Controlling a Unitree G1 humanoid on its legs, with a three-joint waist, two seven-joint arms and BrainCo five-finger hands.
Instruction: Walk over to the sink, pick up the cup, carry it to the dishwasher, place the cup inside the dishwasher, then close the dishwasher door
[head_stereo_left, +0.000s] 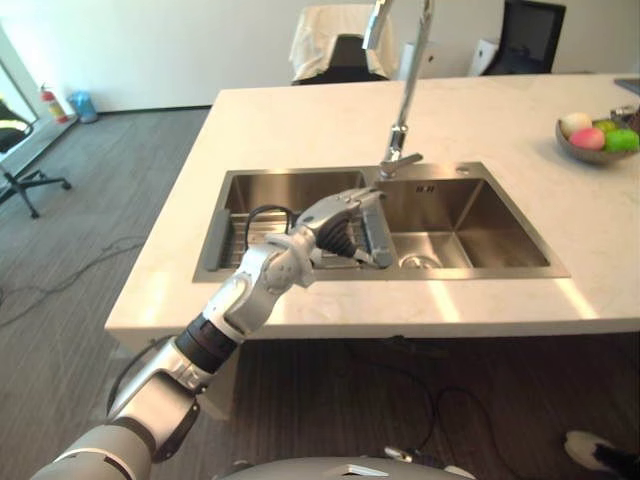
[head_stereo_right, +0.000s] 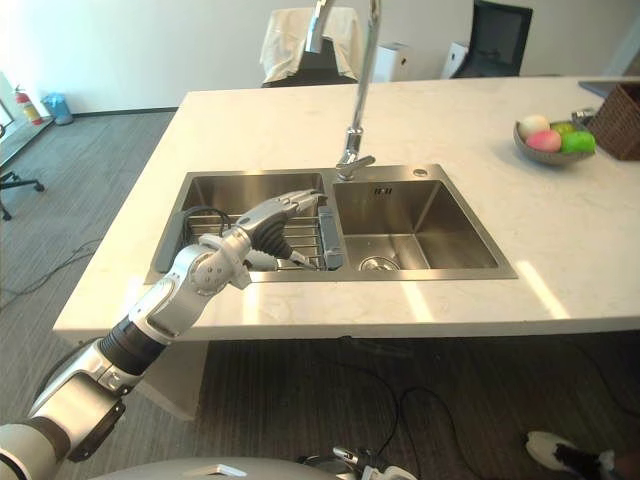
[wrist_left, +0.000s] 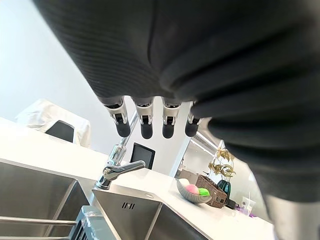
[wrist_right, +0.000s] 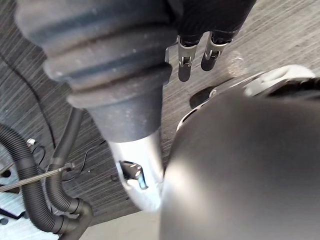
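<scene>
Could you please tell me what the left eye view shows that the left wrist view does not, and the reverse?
Left eye view: the drain in the right basin, the office chair on the floor, and the left hand seen from above, over the left basin. Left wrist view: the plant beyond the fruit bowl, and the straight fingers seen from below. Both: faucet, sink, fruit bowl, counter.
</scene>
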